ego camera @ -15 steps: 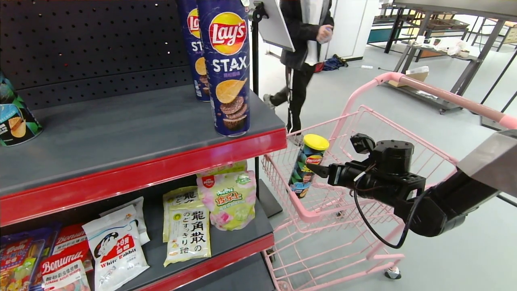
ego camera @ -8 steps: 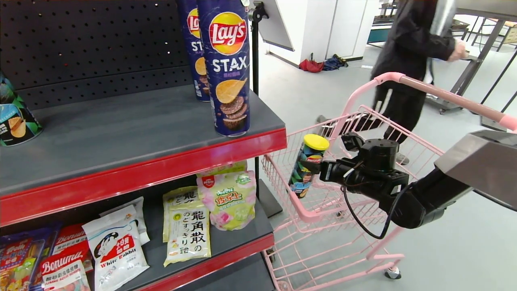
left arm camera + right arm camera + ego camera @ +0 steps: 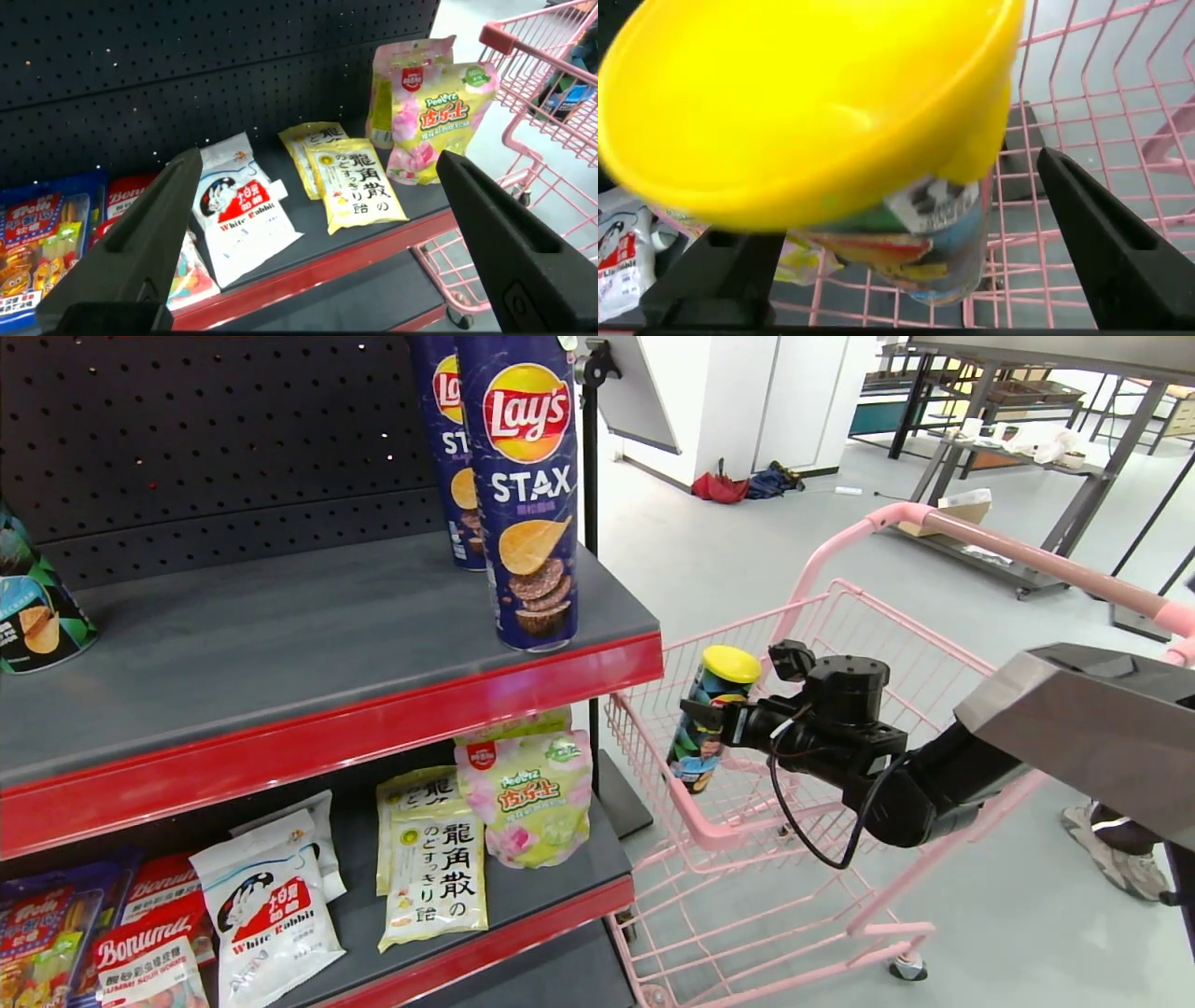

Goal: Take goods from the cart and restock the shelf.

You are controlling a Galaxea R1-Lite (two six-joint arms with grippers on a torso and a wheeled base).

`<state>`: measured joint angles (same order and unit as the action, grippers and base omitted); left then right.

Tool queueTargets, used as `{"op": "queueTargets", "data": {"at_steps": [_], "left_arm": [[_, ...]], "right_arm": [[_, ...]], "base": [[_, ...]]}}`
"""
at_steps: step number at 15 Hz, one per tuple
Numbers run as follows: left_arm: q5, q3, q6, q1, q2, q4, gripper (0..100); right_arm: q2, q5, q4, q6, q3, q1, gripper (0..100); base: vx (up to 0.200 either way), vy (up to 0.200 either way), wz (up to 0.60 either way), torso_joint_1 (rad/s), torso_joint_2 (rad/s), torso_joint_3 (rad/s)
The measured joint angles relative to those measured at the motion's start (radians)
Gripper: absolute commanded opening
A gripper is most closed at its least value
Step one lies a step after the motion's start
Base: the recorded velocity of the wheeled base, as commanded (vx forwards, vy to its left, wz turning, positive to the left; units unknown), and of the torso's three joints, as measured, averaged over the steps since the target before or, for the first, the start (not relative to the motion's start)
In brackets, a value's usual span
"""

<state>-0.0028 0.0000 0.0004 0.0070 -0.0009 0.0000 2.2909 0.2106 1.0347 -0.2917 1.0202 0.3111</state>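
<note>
A chip can point(image 3: 729, 665) with a yellow lid stands upright at the near-left corner of the pink cart point(image 3: 707, 832). My right gripper point(image 3: 702, 714) is at the can's upper half, open, one finger on each side of it. From the right wrist, the can point(image 3: 813, 103) sits between the two spread fingers point(image 3: 1102, 252), with the cart's wire floor below. My left gripper point(image 3: 318, 159) hangs open in front of the lower shelf with nothing between its fingers.
The upper shelf point(image 3: 280, 635) holds two tall blue chip cans point(image 3: 523, 495) at its right end and a dark can point(image 3: 33, 607) at the far left, with bare board between. Several snack bags point(image 3: 360, 182) lie on the lower shelf. The cart handle point(image 3: 1027, 555) runs behind my right arm.
My right arm has moved left toward the shelf, bringing its open fingers from just short of the can to either side of it. The can has stayed put.
</note>
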Motion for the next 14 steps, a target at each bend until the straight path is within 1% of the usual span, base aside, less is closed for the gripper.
{"op": "queueTargets", "data": {"at_steps": [4, 9, 10, 14], "left_arm": [[0.000, 0.000, 0.000, 0.000, 0.000, 0.000, 100], [0.000, 0.000, 0.000, 0.000, 0.000, 0.000, 100], [0.000, 0.000, 0.000, 0.000, 0.000, 0.000, 100], [0.000, 0.000, 0.000, 0.000, 0.000, 0.000, 100]], "right_arm": [[0.034, -0.001, -0.003, 0.000, 0.045, -0.001, 100], [0.051, -0.007, -0.007, 0.001, 0.070, -0.003, 100], [0.051, -0.010, -0.007, 0.003, 0.073, -0.004, 0], [0.052, -0.012, -0.008, 0.002, 0.080, -0.003, 0]], "base": [[0.000, 0.000, 0.00, 0.000, 0.00, 0.000], [0.000, 0.000, 0.00, 0.000, 0.00, 0.000], [0.000, 0.000, 0.00, 0.000, 0.00, 0.000], [0.000, 0.000, 0.00, 0.000, 0.00, 0.000]]}}
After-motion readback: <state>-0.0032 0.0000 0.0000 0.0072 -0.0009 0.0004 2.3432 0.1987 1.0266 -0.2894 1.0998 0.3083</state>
